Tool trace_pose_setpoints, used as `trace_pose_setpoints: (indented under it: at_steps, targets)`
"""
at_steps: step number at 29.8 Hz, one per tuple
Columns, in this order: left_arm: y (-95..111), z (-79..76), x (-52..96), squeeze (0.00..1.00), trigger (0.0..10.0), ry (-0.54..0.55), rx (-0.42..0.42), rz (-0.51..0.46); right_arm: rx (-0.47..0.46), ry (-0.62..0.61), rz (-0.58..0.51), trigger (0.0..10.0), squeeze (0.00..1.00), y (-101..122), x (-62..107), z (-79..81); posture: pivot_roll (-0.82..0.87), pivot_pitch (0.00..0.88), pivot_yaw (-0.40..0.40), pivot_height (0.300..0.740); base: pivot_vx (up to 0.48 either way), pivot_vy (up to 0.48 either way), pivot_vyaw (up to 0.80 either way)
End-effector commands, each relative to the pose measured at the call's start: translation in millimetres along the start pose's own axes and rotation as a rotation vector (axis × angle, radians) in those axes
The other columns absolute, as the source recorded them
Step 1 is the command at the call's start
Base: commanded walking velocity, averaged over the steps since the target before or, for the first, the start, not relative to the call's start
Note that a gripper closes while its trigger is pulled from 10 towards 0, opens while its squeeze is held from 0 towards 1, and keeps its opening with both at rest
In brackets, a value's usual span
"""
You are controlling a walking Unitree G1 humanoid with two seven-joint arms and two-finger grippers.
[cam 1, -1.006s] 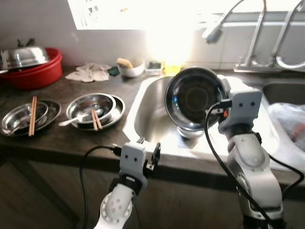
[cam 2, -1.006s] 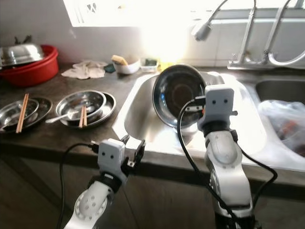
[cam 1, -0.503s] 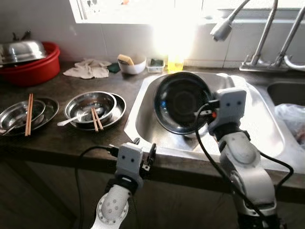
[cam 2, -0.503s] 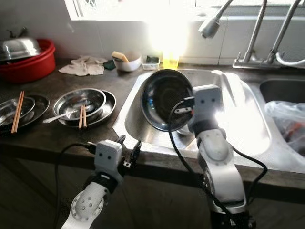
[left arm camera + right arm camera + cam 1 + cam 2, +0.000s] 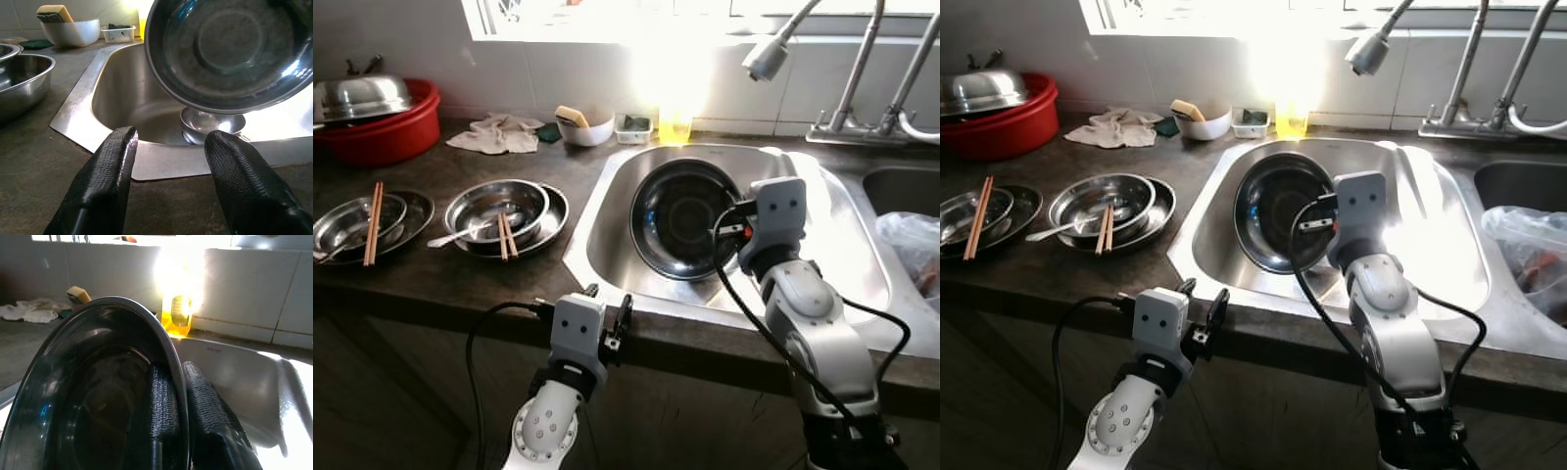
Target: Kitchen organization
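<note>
- Steel bowl (image 5: 680, 217): we see it tilted over the sink (image 5: 847, 245), rim pinched by our right gripper (image 5: 181, 396).
- Left gripper (image 5: 171, 161): fingers spread, apparently touching nothing, at the counter (image 5: 431, 279) edge.

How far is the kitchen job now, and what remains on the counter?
Done: a small bowl already sits in the sink. In hand: the right gripper pinches the rim of a large steel bowl, tilted over the sink. Left: two plate sets with chopsticks; the left gripper is open.

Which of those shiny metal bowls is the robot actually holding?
The large round steel bowl tilted over the sink, its rim pinched by the right gripper. The steel bowls with chopsticks rest untouched on the counter.
</note>
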State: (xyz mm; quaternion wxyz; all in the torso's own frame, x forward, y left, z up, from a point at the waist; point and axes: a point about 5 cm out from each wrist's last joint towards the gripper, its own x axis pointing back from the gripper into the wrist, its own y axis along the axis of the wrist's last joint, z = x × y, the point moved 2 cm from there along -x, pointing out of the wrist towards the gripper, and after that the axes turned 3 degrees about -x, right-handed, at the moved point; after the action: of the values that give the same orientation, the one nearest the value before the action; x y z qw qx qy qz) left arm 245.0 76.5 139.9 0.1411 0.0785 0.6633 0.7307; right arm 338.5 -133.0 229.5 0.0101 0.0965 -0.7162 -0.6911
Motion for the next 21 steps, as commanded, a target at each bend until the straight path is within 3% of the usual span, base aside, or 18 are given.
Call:
trace_pose_setpoints:
  at_steps: [1, 10, 12, 13, 14, 16, 21]
  targets:
    - [-1, 0.9, 1.3, 0.0, 10.0, 0.007, -0.003, 0.008, -0.023, 0.008, 0.039, 10.0, 0.0, -2, -6.7, -3.0, 0.07, 0.066, -0.022, 0.74, 0.0, 0.0, 0.0]
    - [-1, 0.4, 5.2, 0.0, 10.0, 0.006, 0.004, 0.017, 0.008, 0.068, 0.168, 10.0, 0.0, -11, -47.9, -5.2, 0.08, 0.092, -0.022, 0.74, 0.0, 0.0, 0.0]
    - [0, 0.3, 5.4, 0.0, 10.0, 0.006, 0.003, 0.017, 0.012, 0.077, 0.184, 10.0, 0.0, -13, -50.9, -4.6, 0.08, 0.095, -0.023, 0.74, 0.0, 0.0, 0.0]
    - [0, 0.2, 6.9, 0.0, 10.0, 0.006, 0.004, 0.017, 0.013, 0.106, 0.24, 10.0, 0.0, -21, -56.7, -1.1, 0.09, 0.108, -0.023, 0.74, 0.0, 0.0, 0.0]
    - [0, 0.2, 6.9, 0.0, 10.0, 0.006, 0.004, 0.017, 0.013, 0.106, 0.24, 10.0, 0.0, -21, -56.7, -1.1, 0.09, 0.108, -0.023, 0.74, 0.0, 0.0, 0.0]
    - [2, -0.4, 9.0, 0.0, 10.0, 0.009, 0.008, 0.021, 0.005, 0.165, 0.343, 10.0, 0.0, -41, -62.5, 8.2, 0.1, 0.121, -0.027, 0.74, 0.0, 0.0, 0.0]
    - [4, -0.3, 12.0, 0.0, 10.0, 0.015, 0.01, 0.023, 0.033, 0.2, 0.42, 10.0, 0.0, -58, -62.0, 14.0, 0.11, 0.141, -0.031, 0.74, 0.0, 0.0, 0.0]
